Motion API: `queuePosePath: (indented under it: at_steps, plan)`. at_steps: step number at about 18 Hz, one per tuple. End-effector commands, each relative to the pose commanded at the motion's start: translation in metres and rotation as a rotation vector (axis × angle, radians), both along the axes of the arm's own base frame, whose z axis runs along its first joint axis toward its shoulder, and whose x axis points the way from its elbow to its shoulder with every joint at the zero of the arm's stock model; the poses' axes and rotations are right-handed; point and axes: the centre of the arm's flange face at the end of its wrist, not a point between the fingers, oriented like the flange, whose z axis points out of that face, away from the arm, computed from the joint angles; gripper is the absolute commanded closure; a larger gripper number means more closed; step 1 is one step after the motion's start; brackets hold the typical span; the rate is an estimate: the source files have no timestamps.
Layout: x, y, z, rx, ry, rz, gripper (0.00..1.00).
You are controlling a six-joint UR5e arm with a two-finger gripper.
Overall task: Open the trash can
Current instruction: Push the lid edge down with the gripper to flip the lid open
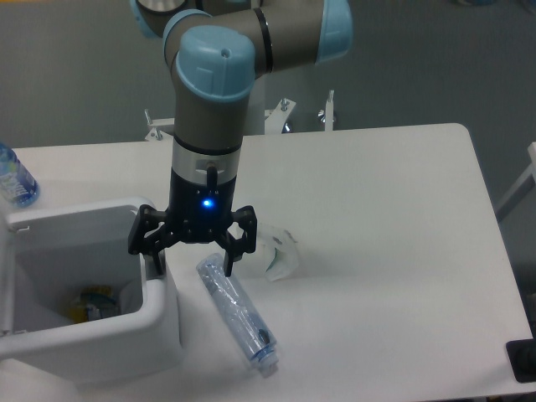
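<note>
White trash can (92, 327) open-topped, long axis left-right; gripper (192, 261) jaws spread wide, empty, above right rim.

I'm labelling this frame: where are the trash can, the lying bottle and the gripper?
trash can (159, 314): fixed camera, right wall.
lying bottle (234, 314): fixed camera, mid-body.
gripper (191, 261): fixed camera, between fingertips.

White trash can (100, 335), lid open, table's left

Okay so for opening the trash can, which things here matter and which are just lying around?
Part of the job:
- trash can, already open, litter inside
- gripper, spread open at the bin's right rim

Just lying about:
- clear plastic bottle on the table
- crumpled clear wrapper
- blue bottle at left edge
</note>
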Motion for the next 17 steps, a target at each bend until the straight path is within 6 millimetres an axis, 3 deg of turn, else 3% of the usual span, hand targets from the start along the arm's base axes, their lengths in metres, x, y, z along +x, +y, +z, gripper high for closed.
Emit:
queuePosePath:
  at_steps: [6,9,13,17]
  plan:
    - [-0.009,-0.003,0.044,0.067,0.082,-0.027,0.0]
    - [-0.041,-0.034,0.066,0.091,0.126,0.017,0.0]
    - [-0.077,-0.067,0.07,0.0,0.257,0.001,0.0]
    - [-0.093,-0.091,0.031,-0.223,0.326,-0.183,0.0]
